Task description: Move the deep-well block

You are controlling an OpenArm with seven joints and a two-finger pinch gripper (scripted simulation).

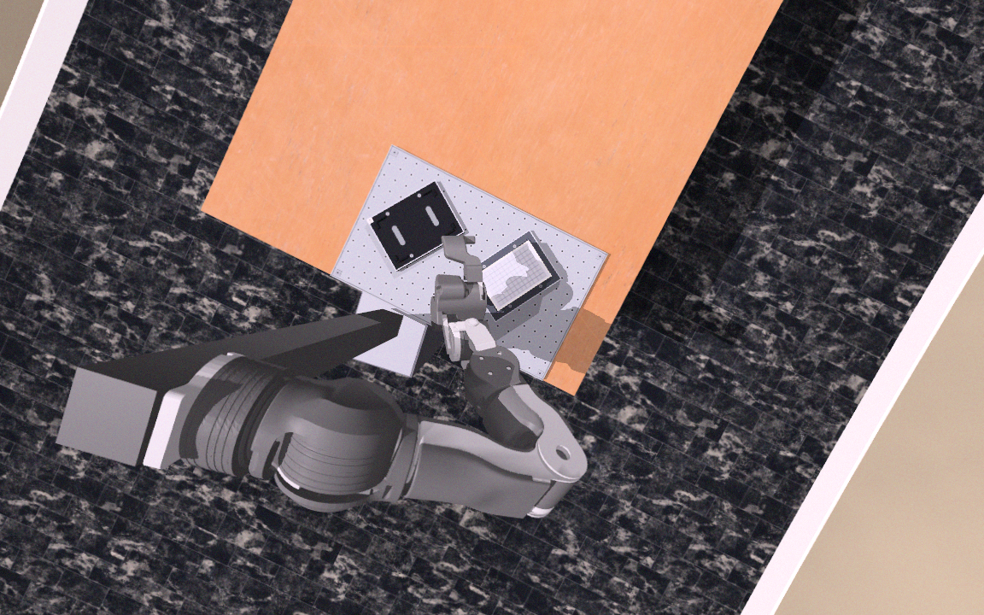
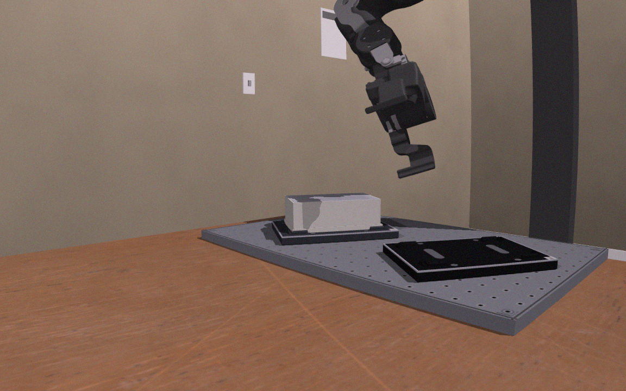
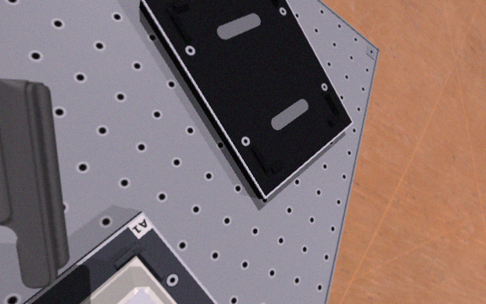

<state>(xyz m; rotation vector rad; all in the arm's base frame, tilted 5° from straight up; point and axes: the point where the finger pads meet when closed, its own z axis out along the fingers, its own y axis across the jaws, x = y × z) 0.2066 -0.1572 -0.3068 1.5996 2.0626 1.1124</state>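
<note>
The white deep-well block (image 1: 515,277) sits in the dark nest N1 (image 2: 335,233) on the grey perforated plate. It also shows in the exterior view (image 2: 333,212) and at the bottom edge of the wrist view (image 3: 133,289). An A1 label (image 3: 140,226) marks the N1 corner nearest the other nest. The black nest N2 (image 1: 417,225) is empty, as the exterior view (image 2: 468,256) and the wrist view (image 3: 247,90) also show. My gripper (image 1: 465,256) (image 2: 414,161) is open and empty. It hangs well above the plate, between the two nests and close to the block's edge. One finger (image 3: 19,181) shows in the wrist view.
The grey perforated plate (image 2: 402,277) lies on an orange-brown table, near the table edge on the arm's side. A dark upright column (image 2: 553,116) stands behind the plate. The arm's elbow and base (image 1: 312,436) are off the table over the dark floor.
</note>
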